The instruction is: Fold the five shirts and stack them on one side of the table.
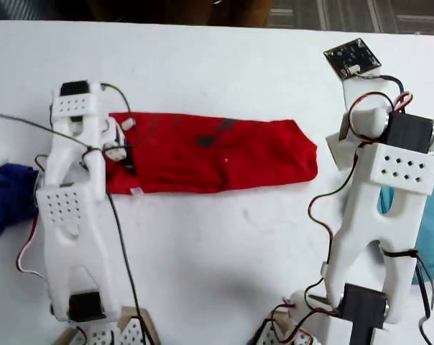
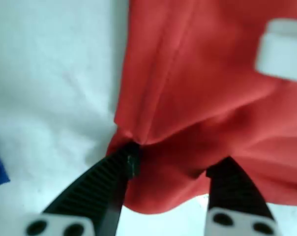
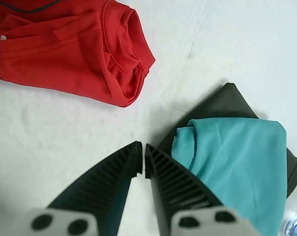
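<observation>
The red shirt [image 1: 260, 154] bears dark print [image 1: 206, 139], too blurred to read.

The white table [image 1: 224, 259] spans almost the whole high view, and its surface looks like a soft covering with faint creases and shallow dents. Past the table's far edge lies a dark strip of room [image 1: 167, 8], brownish toward the middle. At the table's near edge sits a tan, cardboard-like piece [image 1: 146, 321].
</observation>
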`<state>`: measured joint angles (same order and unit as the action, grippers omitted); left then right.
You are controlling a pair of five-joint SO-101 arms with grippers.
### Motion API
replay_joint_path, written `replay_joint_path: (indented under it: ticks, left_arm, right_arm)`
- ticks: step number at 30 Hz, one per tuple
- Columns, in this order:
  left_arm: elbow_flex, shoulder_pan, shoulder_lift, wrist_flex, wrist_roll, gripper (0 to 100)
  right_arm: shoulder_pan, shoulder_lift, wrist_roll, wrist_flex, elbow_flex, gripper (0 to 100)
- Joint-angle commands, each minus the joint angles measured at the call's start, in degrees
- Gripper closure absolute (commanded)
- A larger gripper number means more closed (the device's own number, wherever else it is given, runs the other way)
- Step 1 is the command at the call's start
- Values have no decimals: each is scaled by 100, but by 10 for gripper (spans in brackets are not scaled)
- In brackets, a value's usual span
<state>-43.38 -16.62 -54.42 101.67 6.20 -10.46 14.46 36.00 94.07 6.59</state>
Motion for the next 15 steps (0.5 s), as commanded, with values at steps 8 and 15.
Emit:
replay_joint_path:
  ticks: [8, 15]
  left_arm:
    - [-163, 237, -97, 70, 9, 766]
    - [-163, 607, -149, 53, 668, 867]
  right_arm:
    - [22, 242, 44, -92, 35, 980]
    - [13, 242, 44, -92, 44, 980]
